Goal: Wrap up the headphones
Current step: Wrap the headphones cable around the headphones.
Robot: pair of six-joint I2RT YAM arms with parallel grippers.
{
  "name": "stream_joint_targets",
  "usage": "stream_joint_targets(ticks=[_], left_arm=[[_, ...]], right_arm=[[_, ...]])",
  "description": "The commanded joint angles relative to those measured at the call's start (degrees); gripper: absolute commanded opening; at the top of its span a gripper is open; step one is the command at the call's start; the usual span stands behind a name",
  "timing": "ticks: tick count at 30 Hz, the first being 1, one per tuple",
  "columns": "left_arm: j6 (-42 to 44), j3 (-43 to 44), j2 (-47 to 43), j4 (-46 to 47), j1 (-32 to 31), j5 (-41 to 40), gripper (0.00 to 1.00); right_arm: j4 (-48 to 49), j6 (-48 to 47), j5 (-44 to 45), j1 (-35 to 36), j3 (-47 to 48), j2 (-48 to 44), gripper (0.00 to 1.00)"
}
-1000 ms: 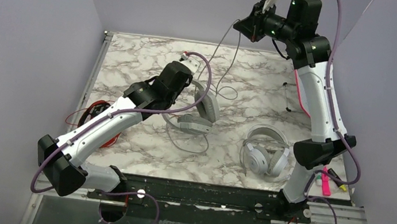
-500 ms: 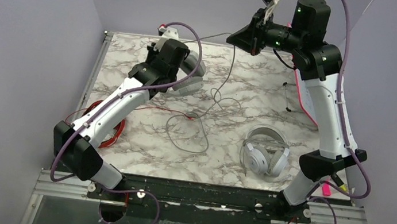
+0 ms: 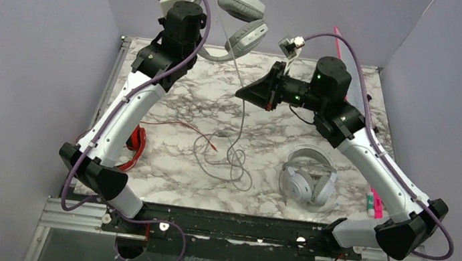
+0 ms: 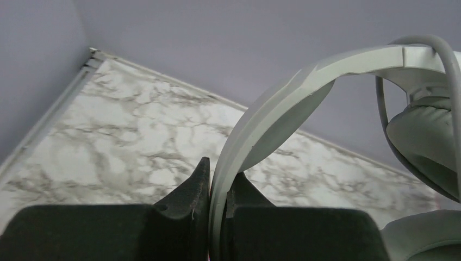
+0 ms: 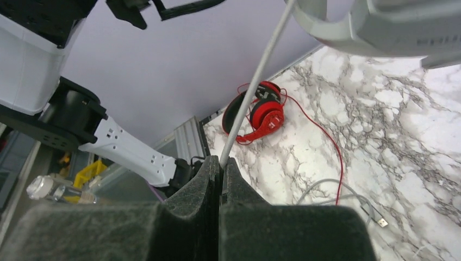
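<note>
As viewed from above, finds the light grey headphones (image 3: 236, 16) aloft at upper centre, headband (image 4: 255, 125) pinched in the narrow left claw (image 4: 217, 176). Finds the right claw (image 5: 220, 162), mid-frame, clamped on their cable (image 5: 255, 76). Notes red headphones (image 3: 135, 148) at left, white headphones (image 3: 308, 181) lower right, both on the table (image 3: 161, 182).

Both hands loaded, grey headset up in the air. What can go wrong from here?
1. The left hand pinches the light grey headset only by its thin band, high above the table. A tug from the right hand on its grey cable may twist it loose.
2. The cable's loose loops lie by the red cable tip. Winding may knot them or drag it.
</note>
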Motion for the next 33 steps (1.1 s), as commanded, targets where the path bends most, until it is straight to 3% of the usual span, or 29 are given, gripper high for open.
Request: stream_joint_targets(ticks=[1,6,10,15,20,30,33], left_arm=[[-12.4,1.6,-4.3,11.2,1.6,9.9,0.0],[-12.7,1.4,-8.1,14.5,1.6,17.8,0.0],[-6.6,3.5,-10.8,12.7,1.6,21.3,0.0],[-5.0,4.8,-14.5,8.2,1.6,22.1,0.0],[-7.9,7.1,-14.7,4.1,1.6,23.8,0.0],[-9.6,8.4,-15.0,3.5,1.6,23.2,0.0],[-9.4,11.0,-14.2,2.2,1.6,23.2,0.0]], right_arm=[[23.2,10.4,0.2,1.1,-10.8,-5.7,0.0],[43.4,16.1,-1.6,1.2,-23.4,-5.8,0.0],[49.9,18.1,-0.7,1.1,-28.1,-3.8,0.0],[62.1,22.3,0.0,1.3,-34.0,-0.1,0.01],[69.6,21.2,-1.3,4.5,-32.4,6.1,0.11],[79.9,17.7,7.3,9.6,-29.6,17.3,0.2],[80.8,15.6,7.3,9.8,-27.5,20.8,0.27]])
